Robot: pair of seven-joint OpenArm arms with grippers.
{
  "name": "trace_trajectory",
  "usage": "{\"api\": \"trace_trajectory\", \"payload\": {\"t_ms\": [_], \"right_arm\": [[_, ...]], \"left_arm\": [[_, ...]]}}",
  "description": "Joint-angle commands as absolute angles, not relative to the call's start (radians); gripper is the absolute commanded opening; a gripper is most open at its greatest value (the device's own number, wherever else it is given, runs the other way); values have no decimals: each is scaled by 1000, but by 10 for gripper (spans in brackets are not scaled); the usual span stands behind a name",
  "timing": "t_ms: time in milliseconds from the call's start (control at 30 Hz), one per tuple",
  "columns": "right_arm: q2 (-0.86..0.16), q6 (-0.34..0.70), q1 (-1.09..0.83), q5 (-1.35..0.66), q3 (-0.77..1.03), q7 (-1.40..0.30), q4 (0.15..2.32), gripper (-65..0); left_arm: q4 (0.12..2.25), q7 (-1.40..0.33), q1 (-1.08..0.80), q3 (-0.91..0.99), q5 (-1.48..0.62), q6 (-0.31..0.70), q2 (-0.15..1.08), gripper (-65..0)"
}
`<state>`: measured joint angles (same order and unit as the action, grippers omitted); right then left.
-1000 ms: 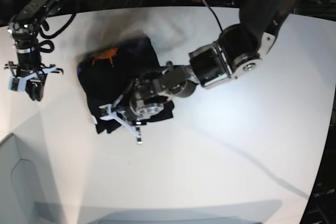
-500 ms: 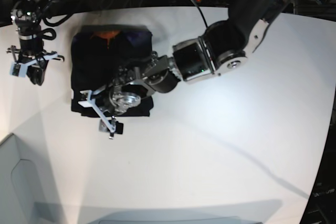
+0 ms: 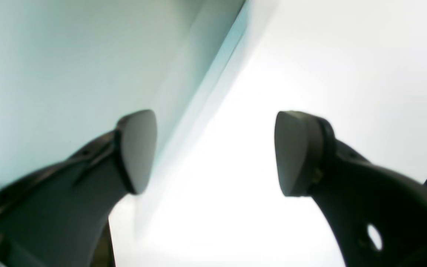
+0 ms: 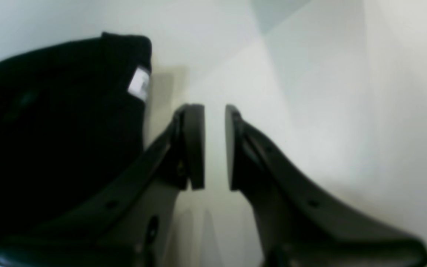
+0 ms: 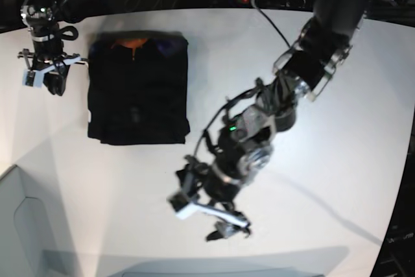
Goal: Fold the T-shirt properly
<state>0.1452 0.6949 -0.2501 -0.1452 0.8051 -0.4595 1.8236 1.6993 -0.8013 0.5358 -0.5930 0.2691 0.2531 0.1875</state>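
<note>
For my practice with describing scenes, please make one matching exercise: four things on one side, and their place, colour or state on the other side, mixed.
1. T-shirt
2. small tag
3. left gripper
4. right gripper

A. white, at the shirt's edge
B. fingers wide apart, nothing between them
C. black, folded into a compact block
D. fingers close together with a narrow gap, beside the shirt

Pairs: 1-C; 2-A; 3-B; 4-D

Left gripper [image 3: 215, 154] spread wide and empty, right gripper [image 4: 215, 146] slightly parted
</note>
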Motion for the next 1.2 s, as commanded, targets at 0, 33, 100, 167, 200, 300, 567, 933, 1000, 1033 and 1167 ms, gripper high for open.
{"api": "trace_trajectory", "payload": {"t_ms": [0,33,100,167,200,300,567,933,1000,1033,1167], "right_arm": [[145,698,-254,-162,796,-432,1844,-565],[153,698,-265,-166,789,-429,1845,-565],[154,698,-285,-196,777,-430,1860,-565],[156,698,-312,-214,765,-433,1885,-566],[156,698,-323,-217,768,-433,1899,-566],[156,698,-363,-219,768,-437,1936,-566],[151,698,-542,-214,771,-437,2005,-566],[150,698,-881,-219,826,-453,1986,-566],[142,698,-915,-219,805,-512,1957,-566],[120,698,-928,-219,791,-555,1942,-566],[42,698,-921,-219,725,-628,1796,-567]], "left_arm": [[1748,-803,510,-532,280,245,220,-173],[1785,-809,453,-469,280,245,257,-173],[1847,-809,329,-344,280,245,318,-173],[1899,-809,213,-219,278,245,352,-173],[1922,-809,150,-142,278,245,360,-173],[1975,-809,-12,58,277,249,352,-174],[2018,-809,-338,424,260,254,262,-344],[2014,-803,-782,796,-68,254,137,-650],[1997,-796,-868,796,-96,254,114,-649],[1986,-789,-901,794,-113,254,99,-649],[1893,-711,-974,791,-142,254,33,-649]]}}
